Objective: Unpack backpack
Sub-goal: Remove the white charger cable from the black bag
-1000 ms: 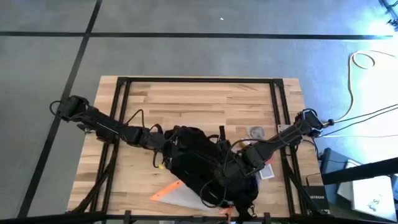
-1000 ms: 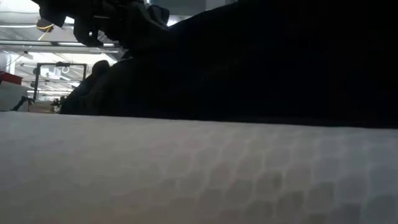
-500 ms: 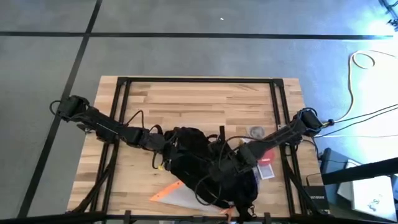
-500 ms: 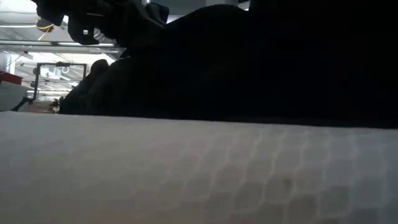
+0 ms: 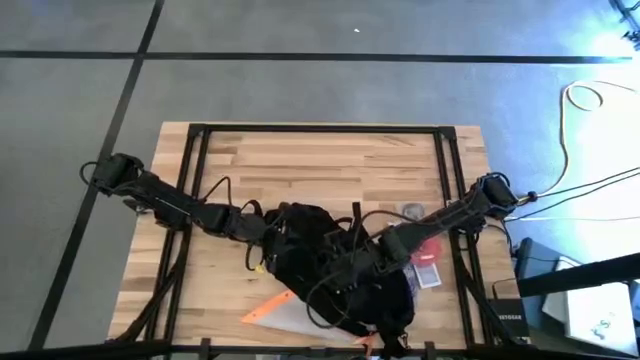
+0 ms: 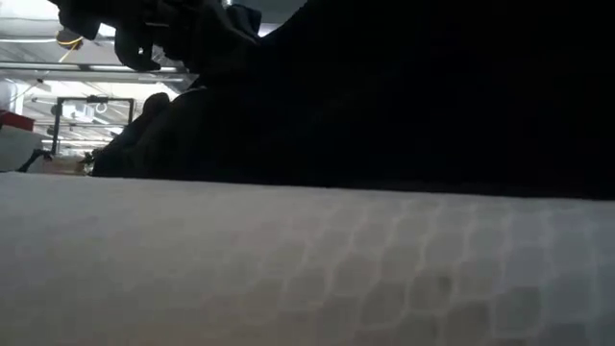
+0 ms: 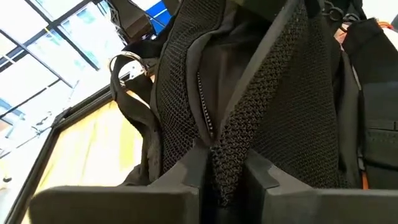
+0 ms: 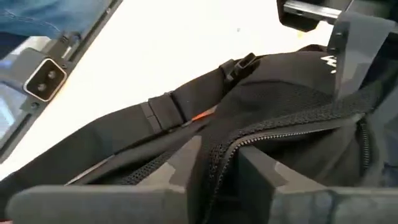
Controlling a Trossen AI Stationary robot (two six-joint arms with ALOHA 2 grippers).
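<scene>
- The backpack (image 5: 335, 265) lies slumped on the wooden counter (image 5: 300, 160), toward the counter's near edge and roughly midway between the two arms.
- The left gripper (image 5: 272, 236) sits at the backpack's left upper side; in the left wrist view its fingers (image 7: 193, 171) are clenched on a fold of black mesh fabric beside a zipper line (image 7: 205, 112).
- The right gripper (image 5: 368, 266) reaches in from the right and rests on the backpack's middle; in the right wrist view its fingers (image 8: 186, 155) grasp the mesh edge along the zipper teeth (image 8: 292, 121).
- A translucent pouch with orange trim (image 5: 285, 310) lies at the near edge of the counter, partly under the backpack's lower left side.
- A small red item (image 5: 428, 250) lies on the counter just right of the backpack, beside the right arm.
- In the low view the backpack fills most of the picture as a dark mass (image 6: 404, 96) behind a pale surface with a honeycomb pattern.
</scene>
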